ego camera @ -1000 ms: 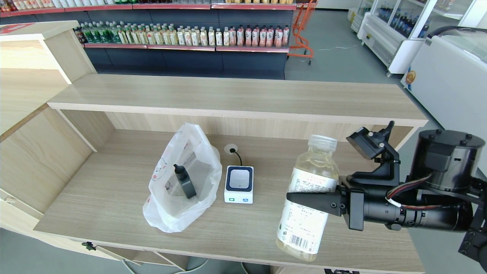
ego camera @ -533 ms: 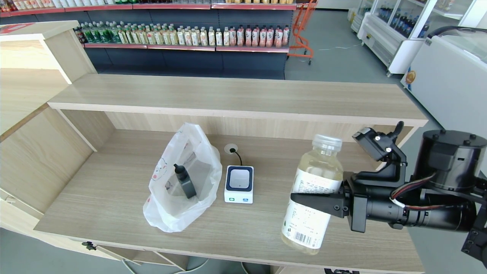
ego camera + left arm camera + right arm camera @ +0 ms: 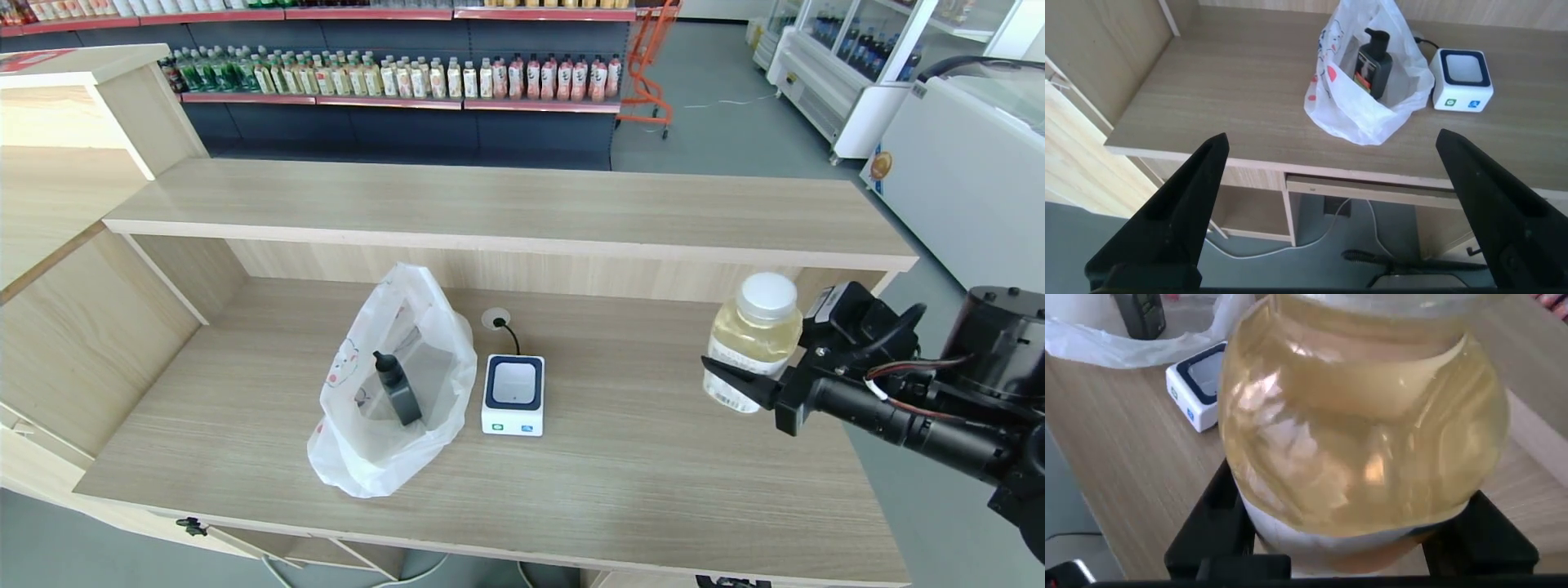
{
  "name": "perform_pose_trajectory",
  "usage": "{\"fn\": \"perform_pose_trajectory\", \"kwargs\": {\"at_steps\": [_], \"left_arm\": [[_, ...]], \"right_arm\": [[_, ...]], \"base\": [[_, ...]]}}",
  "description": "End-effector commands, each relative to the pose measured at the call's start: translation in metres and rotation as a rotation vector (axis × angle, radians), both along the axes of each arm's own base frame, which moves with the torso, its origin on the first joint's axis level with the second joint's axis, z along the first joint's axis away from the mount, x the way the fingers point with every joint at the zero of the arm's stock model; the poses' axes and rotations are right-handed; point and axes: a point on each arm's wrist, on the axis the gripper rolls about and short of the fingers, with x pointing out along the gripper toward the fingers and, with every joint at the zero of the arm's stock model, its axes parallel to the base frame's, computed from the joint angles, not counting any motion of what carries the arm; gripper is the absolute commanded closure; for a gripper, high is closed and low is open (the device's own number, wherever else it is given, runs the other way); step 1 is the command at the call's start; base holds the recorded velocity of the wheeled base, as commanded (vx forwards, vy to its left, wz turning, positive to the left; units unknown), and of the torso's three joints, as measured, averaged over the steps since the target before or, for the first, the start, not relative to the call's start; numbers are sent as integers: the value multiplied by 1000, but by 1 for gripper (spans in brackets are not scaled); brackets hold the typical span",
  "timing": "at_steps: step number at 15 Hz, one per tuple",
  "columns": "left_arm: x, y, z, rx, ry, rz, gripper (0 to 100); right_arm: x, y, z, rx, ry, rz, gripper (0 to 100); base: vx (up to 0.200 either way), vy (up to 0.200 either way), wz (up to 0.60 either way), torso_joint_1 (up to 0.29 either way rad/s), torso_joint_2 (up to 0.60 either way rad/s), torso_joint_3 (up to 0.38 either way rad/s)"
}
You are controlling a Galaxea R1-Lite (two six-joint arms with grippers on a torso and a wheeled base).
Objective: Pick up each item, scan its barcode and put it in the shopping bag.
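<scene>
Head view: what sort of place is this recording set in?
Probably a convenience store checkout: shelves of bottled drinks behind, display fridges at the far right, and a barcode scanner beside a shopping bag on the counter.

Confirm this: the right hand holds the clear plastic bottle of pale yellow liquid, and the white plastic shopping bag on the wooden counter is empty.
Not empty: the head view shows a dark plastic bottle inside the white plastic shopping bag. The right hand does hold the clear plastic bottle of pale yellow liquid.
</scene>
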Motion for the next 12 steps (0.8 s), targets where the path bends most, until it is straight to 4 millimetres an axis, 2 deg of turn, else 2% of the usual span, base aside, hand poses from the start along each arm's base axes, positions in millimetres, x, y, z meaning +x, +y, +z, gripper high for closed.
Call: {"fn": "perform_pose_trajectory", "kwargs": {"at_steps": [1, 4, 7, 12], "left_arm": [[0, 0, 0, 0, -1, 0, 0], [0, 0, 0, 0, -1, 0, 0], [0, 0, 0, 0, -1, 0, 0], [0, 0, 0, 1, -1, 0, 0]], "right_arm": [[14, 0, -15, -40, -45, 4, 100], [24, 7, -27, -53, -174, 78, 100], [16, 3, -38, -56, -156, 121, 100], [16, 1, -37, -55, -160, 127, 100]], "base": [[0, 0, 0, 0, 0, 0], [0, 0, 0, 0, 0, 0], [0, 0, 0, 0, 0, 0], [0, 0, 0, 0, 0, 0]]}}
